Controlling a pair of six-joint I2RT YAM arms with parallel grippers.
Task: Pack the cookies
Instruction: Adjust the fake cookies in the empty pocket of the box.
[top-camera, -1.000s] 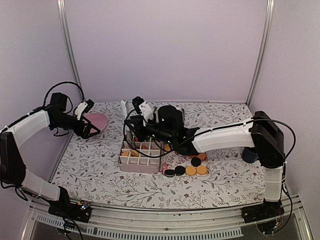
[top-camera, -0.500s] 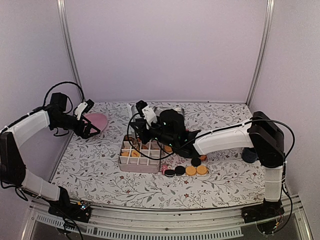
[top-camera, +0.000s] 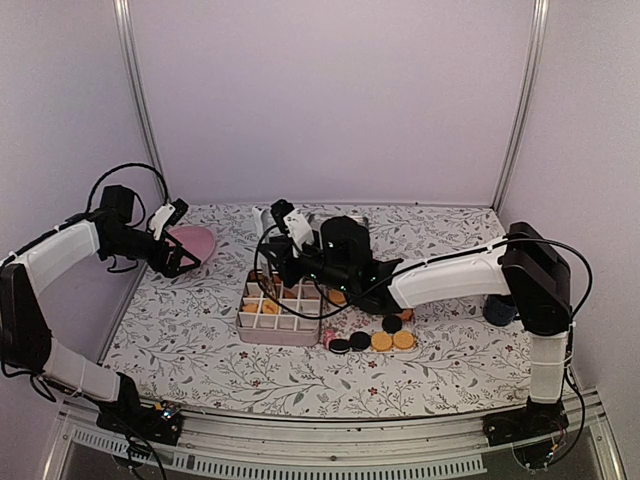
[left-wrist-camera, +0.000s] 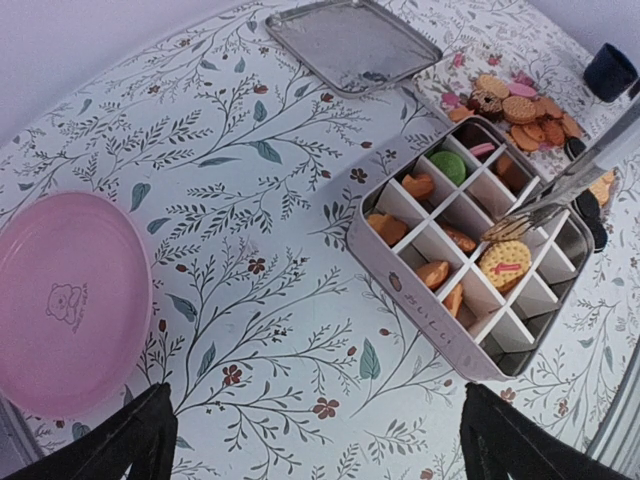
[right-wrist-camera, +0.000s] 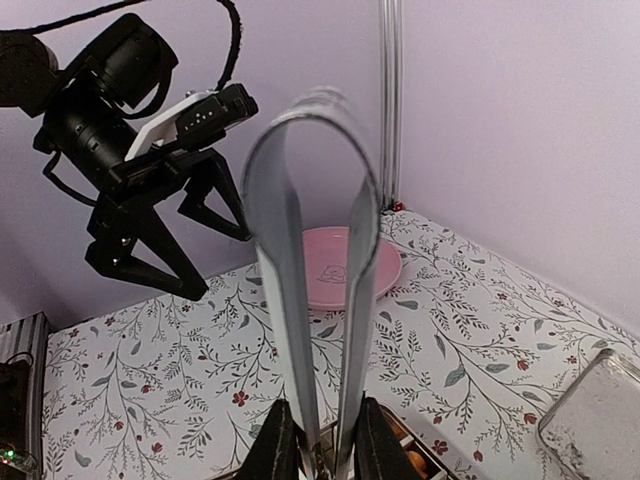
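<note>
R claw is clenched on a pair of metal tongs, fingers squeezing both arms together. From the L wrist view the tong tips reach into the divided box, right at a yellow cookie w/ a pink mark in a near-side cell. Can't tell if the tips actually pinch it.

The cookies are split up. Several orange ones sit in the box cells, plus a green one and a pink one in the far cells. A loose heap lies on the table just past the box, and a short row of black and orange ones sits beside its R end.

L claw is released, jaws wide, nothing in it, hovering well apart from the box, nr the pink plate. A metal lid lies flat beyond the box; a dark cup sits at the far R.
</note>
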